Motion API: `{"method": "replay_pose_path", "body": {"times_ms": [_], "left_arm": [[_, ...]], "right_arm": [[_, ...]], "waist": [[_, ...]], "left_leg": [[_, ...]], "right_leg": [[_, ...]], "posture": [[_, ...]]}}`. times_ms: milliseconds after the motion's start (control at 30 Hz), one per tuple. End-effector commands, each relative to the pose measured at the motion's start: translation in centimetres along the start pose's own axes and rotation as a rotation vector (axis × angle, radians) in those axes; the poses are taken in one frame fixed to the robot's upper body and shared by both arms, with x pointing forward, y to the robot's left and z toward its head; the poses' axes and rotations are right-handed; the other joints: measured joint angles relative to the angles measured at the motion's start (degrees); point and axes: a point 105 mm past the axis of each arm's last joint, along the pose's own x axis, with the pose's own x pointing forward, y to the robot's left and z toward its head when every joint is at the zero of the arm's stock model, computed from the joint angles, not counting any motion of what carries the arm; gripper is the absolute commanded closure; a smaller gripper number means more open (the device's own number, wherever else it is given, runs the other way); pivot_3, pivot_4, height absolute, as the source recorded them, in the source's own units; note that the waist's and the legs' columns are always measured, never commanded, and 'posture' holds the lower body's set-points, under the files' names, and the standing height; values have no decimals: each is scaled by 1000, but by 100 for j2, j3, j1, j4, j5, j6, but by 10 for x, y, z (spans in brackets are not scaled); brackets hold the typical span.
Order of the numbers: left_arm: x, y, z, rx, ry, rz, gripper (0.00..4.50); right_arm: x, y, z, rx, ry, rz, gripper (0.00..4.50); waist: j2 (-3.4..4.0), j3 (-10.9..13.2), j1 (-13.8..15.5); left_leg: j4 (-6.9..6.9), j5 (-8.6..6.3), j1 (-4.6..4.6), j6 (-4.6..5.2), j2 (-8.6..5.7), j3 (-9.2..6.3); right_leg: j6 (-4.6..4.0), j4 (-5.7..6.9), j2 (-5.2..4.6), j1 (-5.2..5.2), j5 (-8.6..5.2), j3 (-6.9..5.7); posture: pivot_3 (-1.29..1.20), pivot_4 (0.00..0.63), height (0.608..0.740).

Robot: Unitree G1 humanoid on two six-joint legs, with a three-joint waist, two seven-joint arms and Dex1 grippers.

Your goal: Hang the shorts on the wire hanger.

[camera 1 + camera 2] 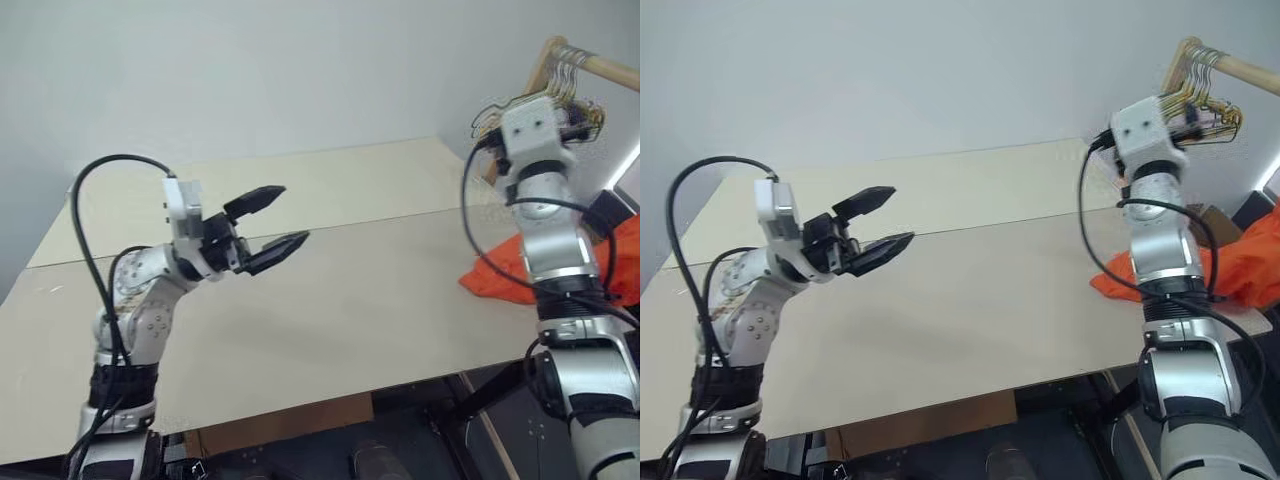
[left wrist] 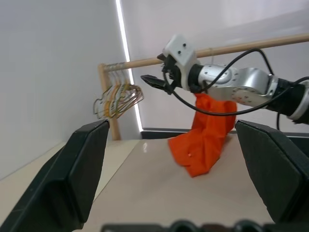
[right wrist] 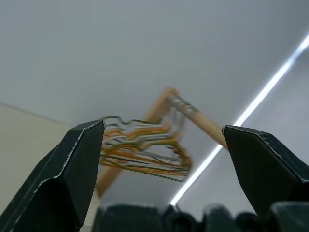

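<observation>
- Fingers of the left gripper (image 1: 272, 228) stand wide apart, nothing between them, hovering above the pale surface (image 1: 330, 320) on its left side.
- Right gripper (image 2: 153, 81): fingers spread apart as well, empty, raised well above the surface and pointed toward the bunch of hangers (image 3: 145, 150).
- Shorts (image 2: 205, 133): bright orange, thin fabric, crumpled and folded on themselves. They lie well below the wooden rail (image 2: 251, 44), bunched up on the right edge of the surface. Waistband not distinguishable in the folds.
- Shorts lie behind and below the right arm; neither gripper touches them.
- Bunch of hangers: yellow, green and grey wires, hooked close together at the end of the wooden rail beside its upright post (image 2: 105, 92).
- Cannot tell which of these is the single grey wire hanger.
</observation>
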Motion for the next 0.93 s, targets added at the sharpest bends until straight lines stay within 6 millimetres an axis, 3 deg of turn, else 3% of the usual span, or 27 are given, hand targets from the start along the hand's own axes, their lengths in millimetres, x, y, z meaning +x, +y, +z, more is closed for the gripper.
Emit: {"method": "replay_pose_path", "body": {"times_ms": [33,167,333,500,933], "left_arm": [[-10,6,5,61,24,58,0],[-29,7,-9,86,124,132,0],[-47,6,-22,65,226,172,0],[-64,2,-38,55,314,193,0],[-70,-4,-43,25,327,215,0]], "right_arm": [[-4,12,22,4,-110,136,23],[-31,65,11,-72,-119,492,23],[-74,100,-5,-125,-113,786,23],[-97,110,-17,-164,-100,921,23],[-99,119,-17,-180,-111,975,23]], "waist": [[-5,2,84],[-9,3,220],[-27,11,416],[-30,12,558],[-64,14,693]], "left_leg": [[0,0,0,0,0,-1],[0,0,6,0,1,3],[0,0,4,0,1,10],[1,0,10,-1,0,20],[1,0,18,-2,4,27]], "right_leg": [[0,0,0,0,0,0],[0,8,0,0,1,-2],[0,20,0,-6,1,-7],[-1,25,0,-6,2,-6],[-5,27,6,-6,3,-6]], "posture": [[-39,0,740],[-26,0,740],[-16,0,740],[-13,0,740],[13,0,740]]}}
